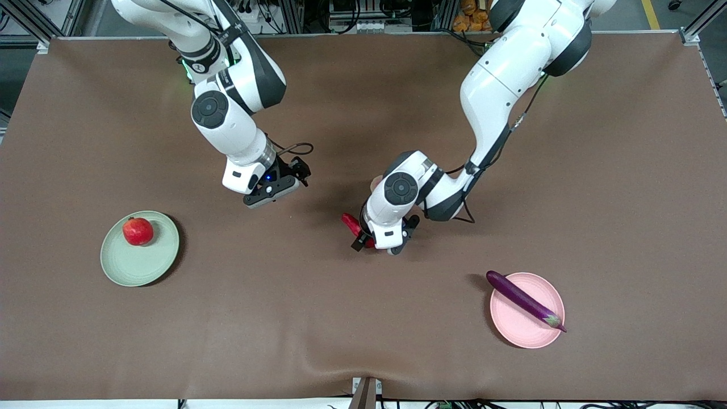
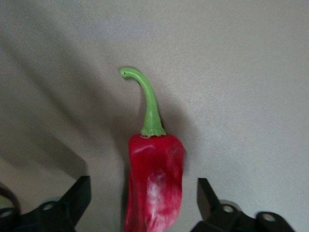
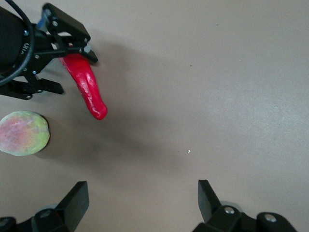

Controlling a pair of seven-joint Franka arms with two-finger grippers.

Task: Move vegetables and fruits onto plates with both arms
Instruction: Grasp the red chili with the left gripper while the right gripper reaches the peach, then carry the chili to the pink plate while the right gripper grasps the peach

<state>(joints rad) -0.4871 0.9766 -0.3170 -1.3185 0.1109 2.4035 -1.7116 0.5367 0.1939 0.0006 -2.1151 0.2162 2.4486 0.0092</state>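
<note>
The red chili pepper (image 1: 351, 224) with a green stem (image 2: 148, 99) lies on the table near the middle. My left gripper (image 1: 369, 241) is low over it, open, one finger (image 2: 79, 198) on each side of the pepper (image 2: 157, 186), apart from it. The peach-like fruit (image 3: 23, 133) sits close by, mostly hidden under the left arm in the front view (image 1: 375, 183). My right gripper (image 1: 296, 173) is open and empty over bare table. The pomegranate-like fruit (image 1: 138, 231) is on the green plate (image 1: 145, 267). The purple eggplant (image 1: 525, 300) lies across the pink plate (image 1: 519, 329).
The brown mat (image 1: 318, 318) covers the whole table. The green plate is toward the right arm's end, the pink plate toward the left arm's end, both nearer the front camera than the grippers. The right wrist view shows the left gripper (image 3: 53, 46) at the pepper (image 3: 88, 87).
</note>
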